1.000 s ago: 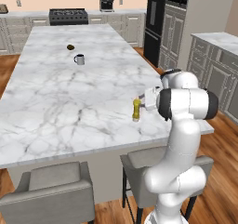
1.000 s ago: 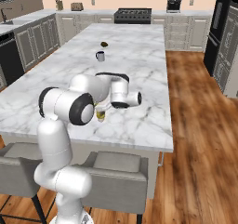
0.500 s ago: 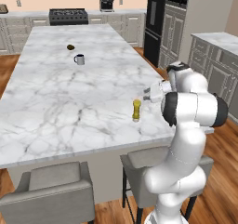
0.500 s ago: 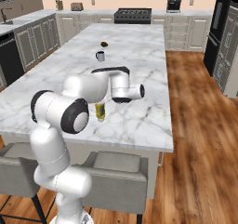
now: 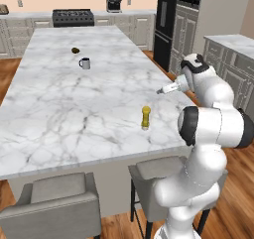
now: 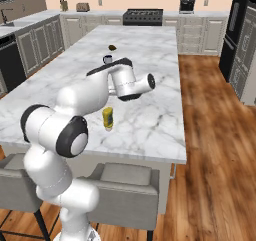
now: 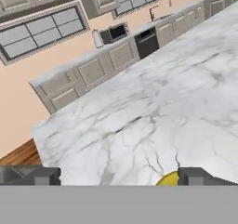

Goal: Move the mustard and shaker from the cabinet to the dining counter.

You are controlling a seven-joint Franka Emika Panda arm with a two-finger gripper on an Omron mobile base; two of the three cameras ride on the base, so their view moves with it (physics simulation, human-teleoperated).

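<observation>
The mustard (image 5: 145, 117), a small yellow squeeze bottle, stands upright on the white marble dining counter (image 5: 74, 104) near its right front corner, also seen as mustard (image 6: 107, 118). My gripper (image 5: 160, 90) hangs above and to the right of it, apart from the bottle. In the hand view the gripper (image 7: 116, 176) is open with nothing between its fingertips (image 7: 32, 174), and the top of the mustard (image 7: 168, 179) peeks in by the right tip. The shaker and the cabinet are out of view.
A grey mug (image 5: 85, 63) and a small dark object (image 5: 75, 50) sit farther back on the counter. Grey stools (image 5: 54, 208) stand along the near edge. A black fridge (image 5: 166, 25) and a side counter (image 5: 233, 42) are to the right.
The hand has lifted up and away from the mustard, and the arm's upper joints have swung right. The mustard has stayed upright in place.
</observation>
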